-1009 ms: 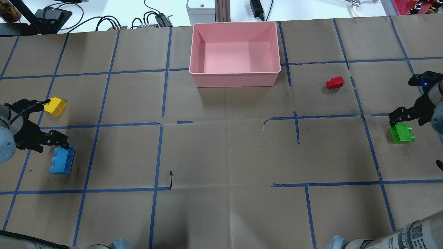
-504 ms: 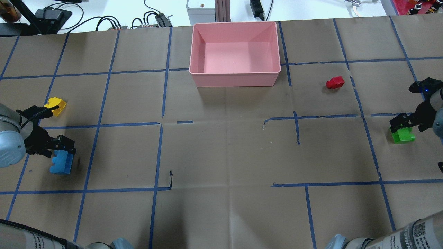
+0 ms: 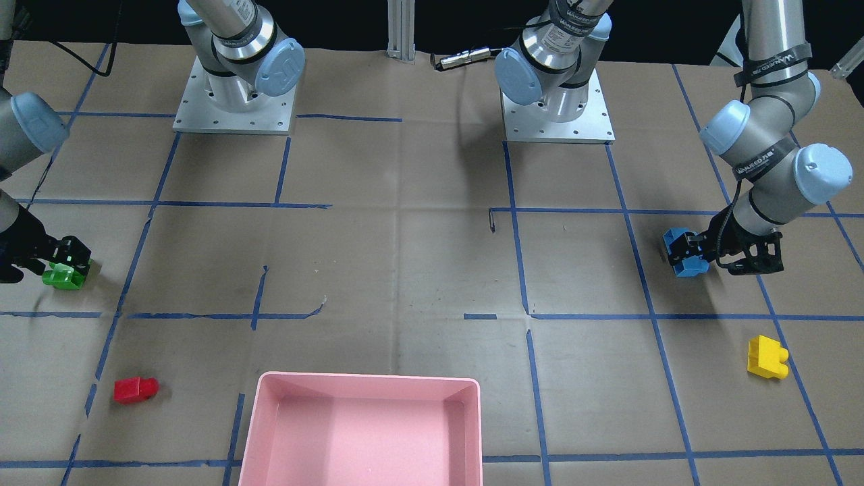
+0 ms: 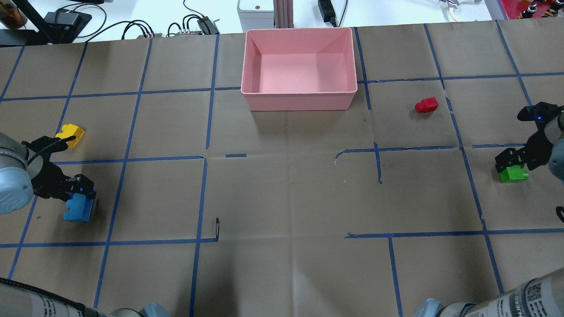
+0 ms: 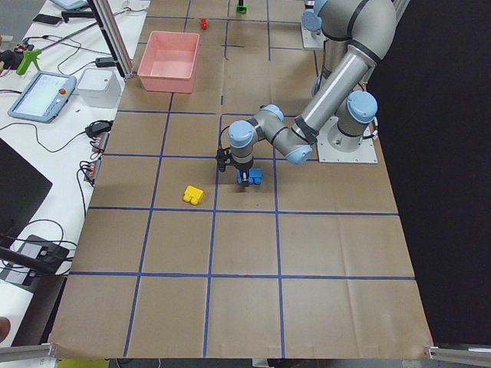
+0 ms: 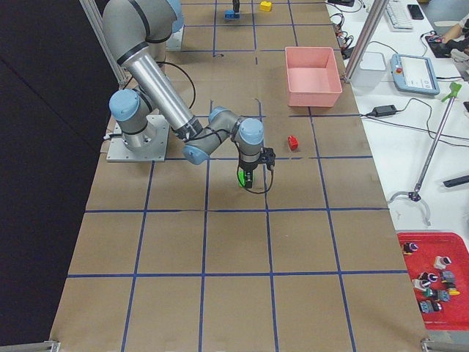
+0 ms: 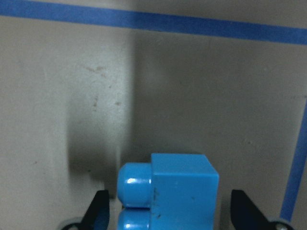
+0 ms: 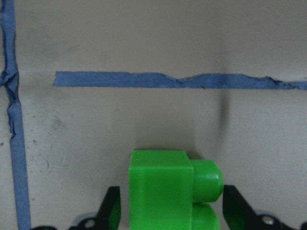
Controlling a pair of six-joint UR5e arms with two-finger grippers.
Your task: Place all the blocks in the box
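Note:
My left gripper (image 4: pixel 81 189) is open and low over the blue brick (image 4: pixel 76 210) at the table's left, one finger on each side with small gaps, as the left wrist view shows (image 7: pixel 177 187). My right gripper (image 4: pixel 511 160) is open and straddles the green brick (image 4: pixel 514 174) at the far right; in the right wrist view (image 8: pixel 163 187) its fingers stand very close to the brick's sides. The yellow brick (image 4: pixel 70 132) lies beyond the left gripper. The red brick (image 4: pixel 426 105) lies right of the pink box (image 4: pixel 299 99), which holds nothing.
Brown paper with blue tape lines covers the table (image 4: pixel 286 198). Cables and devices (image 4: pixel 66 20) lie beyond the far edge, behind the box. The two arm bases (image 3: pixel 233 101) stand on the robot's side.
Both grippers have come down over their bricks: the left over the blue brick, the right over the green one. The bricks and the box have not moved.

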